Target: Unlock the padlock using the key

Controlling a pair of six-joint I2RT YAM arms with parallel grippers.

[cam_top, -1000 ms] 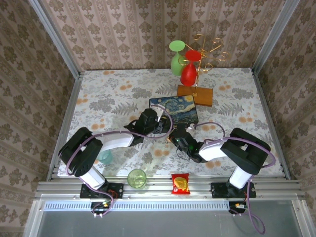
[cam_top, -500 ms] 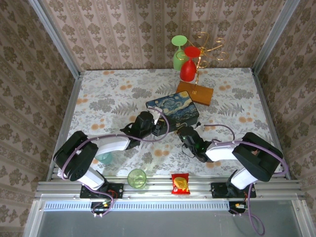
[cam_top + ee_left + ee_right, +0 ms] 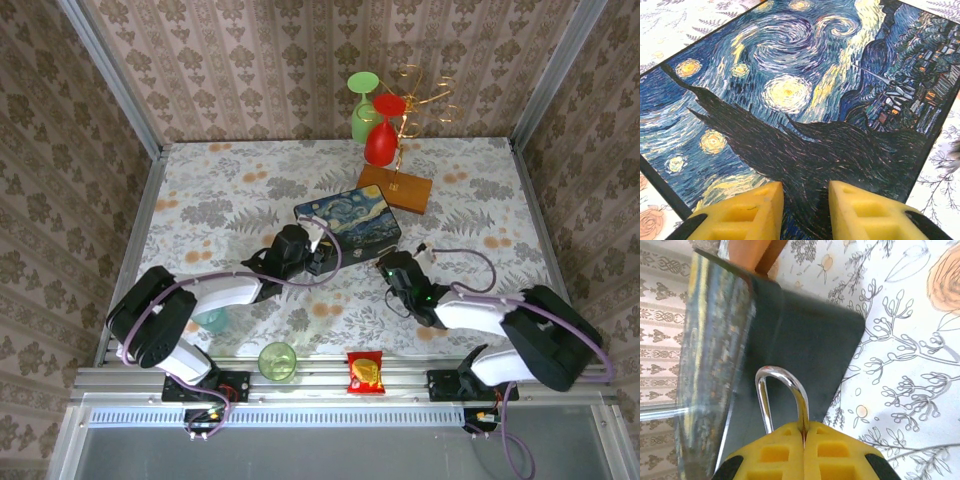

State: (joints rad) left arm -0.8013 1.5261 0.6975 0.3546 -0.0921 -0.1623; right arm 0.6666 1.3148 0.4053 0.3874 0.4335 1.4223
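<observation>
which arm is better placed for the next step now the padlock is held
Left, probably. The right gripper is shut on the padlock, pinching its silver shackle, so it's busy holding. The left gripper is open and empty above the painted box, free to move.

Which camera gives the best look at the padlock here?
The right wrist view: the padlock shows its silver shackle looping out of the shut right hand, against the painted box; its body is hidden. From the top external view it is too small to tell. The left wrist view faces the box's lid.
</observation>
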